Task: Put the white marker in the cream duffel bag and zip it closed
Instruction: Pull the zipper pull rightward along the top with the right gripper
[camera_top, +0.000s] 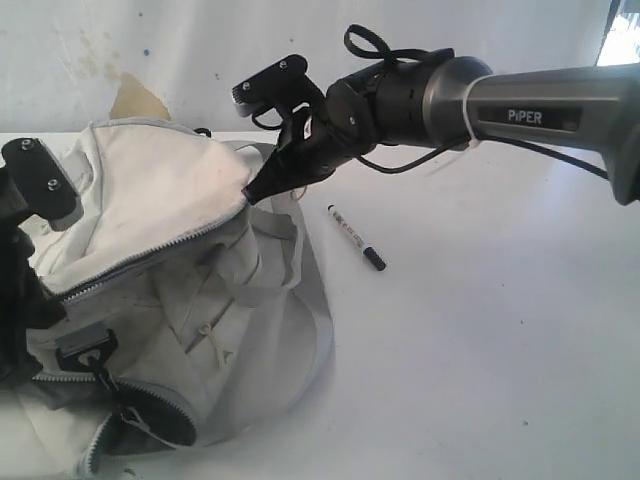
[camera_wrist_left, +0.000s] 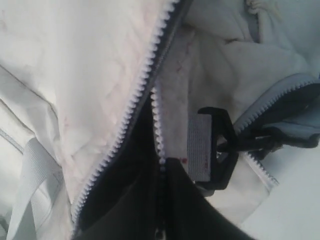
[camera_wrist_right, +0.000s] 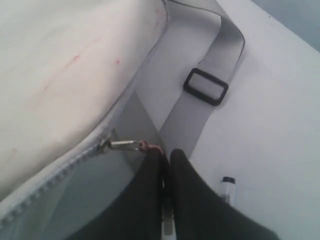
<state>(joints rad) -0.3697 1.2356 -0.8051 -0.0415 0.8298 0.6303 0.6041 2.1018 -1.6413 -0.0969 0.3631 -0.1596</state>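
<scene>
The cream duffel bag (camera_top: 170, 270) lies slumped on the left of the white table, its main zipper (camera_top: 150, 258) partly open on dark lining. The white marker (camera_top: 355, 237) lies on the table just right of the bag, outside it; its end (camera_wrist_right: 228, 188) also shows in the right wrist view. My right gripper (camera_wrist_right: 165, 153) reaches across to the bag's far end and is shut on the reddish cord of the zipper pull (camera_wrist_right: 122, 145). At the near end my left gripper (camera_wrist_left: 163, 164) is shut on the bag's zipper edge (camera_wrist_left: 156, 115).
A grey strap with a black buckle (camera_wrist_right: 205, 86) trails from the bag beside the right gripper. Another black buckle on grey webbing (camera_wrist_left: 214, 150) sits next to the left gripper. A side pocket's zipper (camera_top: 150, 405) gapes at the front. A wall stands behind the table.
</scene>
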